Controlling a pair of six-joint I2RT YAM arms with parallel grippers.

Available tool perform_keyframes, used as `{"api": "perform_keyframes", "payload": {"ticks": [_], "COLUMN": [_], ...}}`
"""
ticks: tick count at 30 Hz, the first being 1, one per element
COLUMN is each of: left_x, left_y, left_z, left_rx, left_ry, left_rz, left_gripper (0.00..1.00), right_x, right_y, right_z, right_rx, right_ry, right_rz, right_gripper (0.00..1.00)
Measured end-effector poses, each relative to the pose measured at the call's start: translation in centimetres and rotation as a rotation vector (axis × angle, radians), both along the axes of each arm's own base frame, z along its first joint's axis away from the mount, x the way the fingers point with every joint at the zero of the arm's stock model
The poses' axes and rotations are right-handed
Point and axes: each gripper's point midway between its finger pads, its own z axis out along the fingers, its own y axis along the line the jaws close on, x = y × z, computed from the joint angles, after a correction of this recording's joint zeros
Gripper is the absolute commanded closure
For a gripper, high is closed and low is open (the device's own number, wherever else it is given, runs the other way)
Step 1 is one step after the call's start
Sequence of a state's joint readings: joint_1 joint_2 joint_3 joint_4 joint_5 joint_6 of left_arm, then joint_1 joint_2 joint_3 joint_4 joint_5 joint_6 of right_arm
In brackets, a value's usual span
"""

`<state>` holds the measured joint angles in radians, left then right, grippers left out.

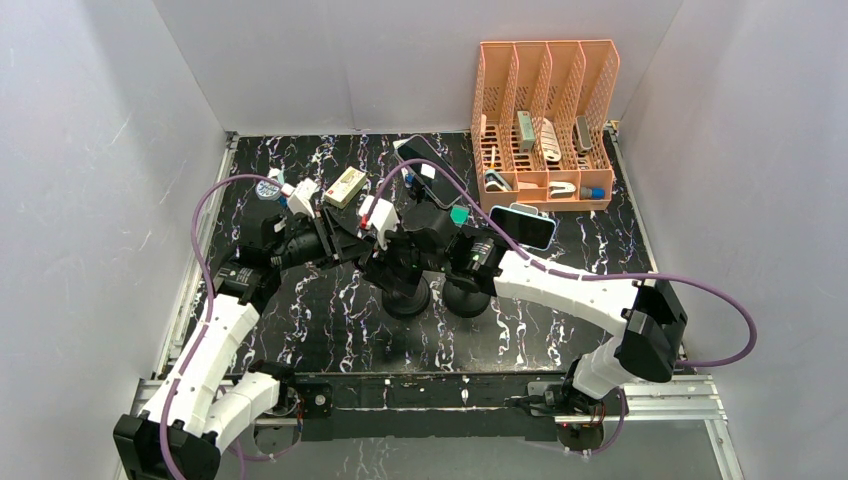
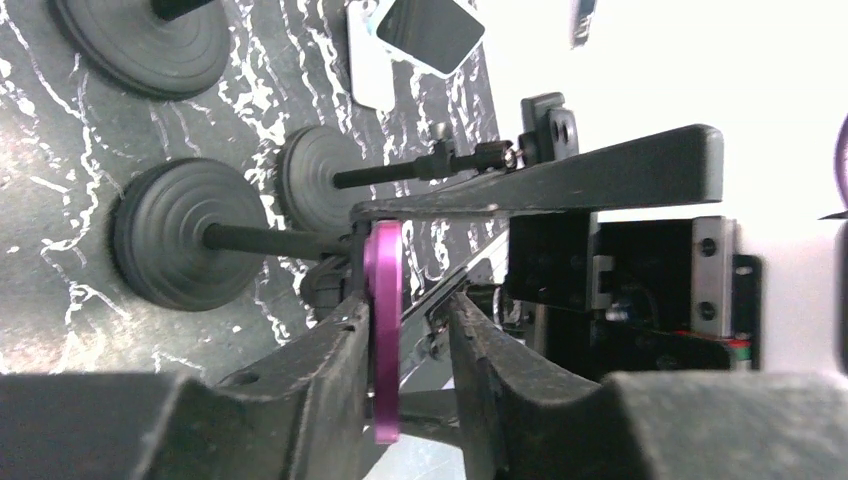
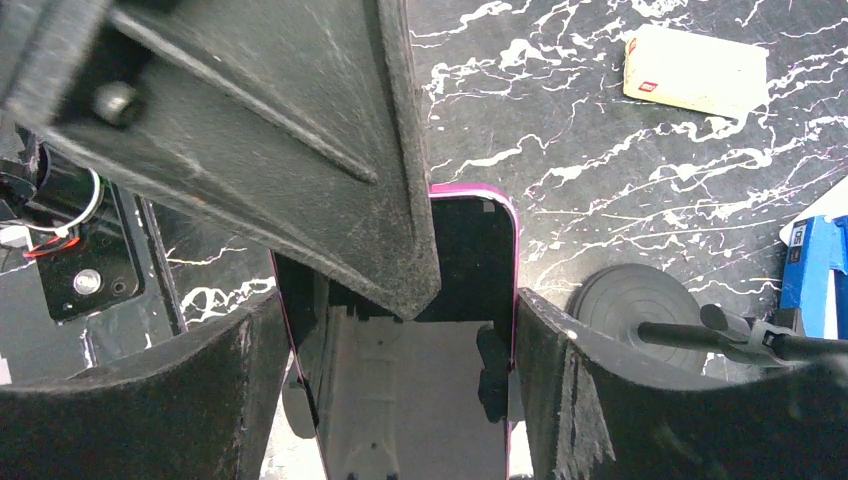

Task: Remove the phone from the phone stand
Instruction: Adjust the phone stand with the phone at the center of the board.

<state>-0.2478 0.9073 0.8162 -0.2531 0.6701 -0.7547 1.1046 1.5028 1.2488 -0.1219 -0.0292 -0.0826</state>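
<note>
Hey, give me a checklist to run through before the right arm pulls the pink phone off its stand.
1. Phone between the jaws of the right gripper: ok.
2. Right jaws clamped firmly on it: cannot tell.
3. Left gripper clear of the phone: not ok, one finger touches its pink edge.
4. Left jaws parted: ok.
5. Stand base flat on the table: ok.

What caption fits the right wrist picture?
The right gripper straddles a pink-edged black phone above the black marbled table.
</note>
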Motion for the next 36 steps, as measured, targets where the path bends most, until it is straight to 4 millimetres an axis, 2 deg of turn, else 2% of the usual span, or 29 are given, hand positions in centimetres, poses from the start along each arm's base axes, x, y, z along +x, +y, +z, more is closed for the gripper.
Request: {"api": "perform_keyframes", "payload": {"ticks": [3, 9, 14, 16, 20, 23, 26, 27, 33, 36], "left_x": [0.3, 1.5, 2.9, 3.1, 3.2, 3.3, 3.1, 3.1, 2.6, 1.9], "left_y": [-0.1, 0.9, 4.0, 5.6, 8.4, 9.5, 9.9, 9.9, 8.9, 7.9], "left_z": [1.1, 3.1, 5.4, 5.8, 5.6, 4.7, 2.7, 2.2, -2.0, -3.2], "left_rx": [-0.012, 0.026, 0.122, 0.16, 0.224, 0.253, 0.277, 0.282, 0.287, 0.271], "left_ry": [-0.027, -0.088, -0.183, -0.207, -0.22, -0.223, -0.208, -0.203, -0.16, -0.162], "left_rz": [0.006, 0.086, 0.28, 0.366, 0.519, 0.575, 0.588, 0.586, 0.512, 0.445], "left_gripper": [0.51, 0.43, 0.28, 0.22, 0.17, 0.16, 0.15, 0.17, 0.19, 0.2], "right_x": [0.0, 0.1, 0.8, 1.2, 2.0, 2.5, 3.0, 3.0, 3.3, 3.4], "right_y": [0.0, -0.1, -0.4, -0.6, -1.1, -1.6, -2.1, -2.2, -2.8, -3.0], "right_z": [0.0, 0.0, -0.1, -0.1, 0.0, 0.0, -0.1, -0.2, -0.6, -0.6], "right_rx": [0.001, 0.005, 0.007, 0.012, 0.022, 0.024, 0.024, 0.024, 0.024, 0.027], "right_ry": [0.003, 0.014, 0.026, 0.035, 0.059, 0.076, 0.098, 0.102, 0.139, 0.146], "right_rz": [-0.003, -0.022, -0.086, -0.122, -0.208, -0.272, -0.336, -0.345, -0.416, -0.437], "right_gripper": [0.44, 0.46, 0.47, 0.47, 0.48, 0.49, 0.49, 0.49, 0.49, 0.48]}}
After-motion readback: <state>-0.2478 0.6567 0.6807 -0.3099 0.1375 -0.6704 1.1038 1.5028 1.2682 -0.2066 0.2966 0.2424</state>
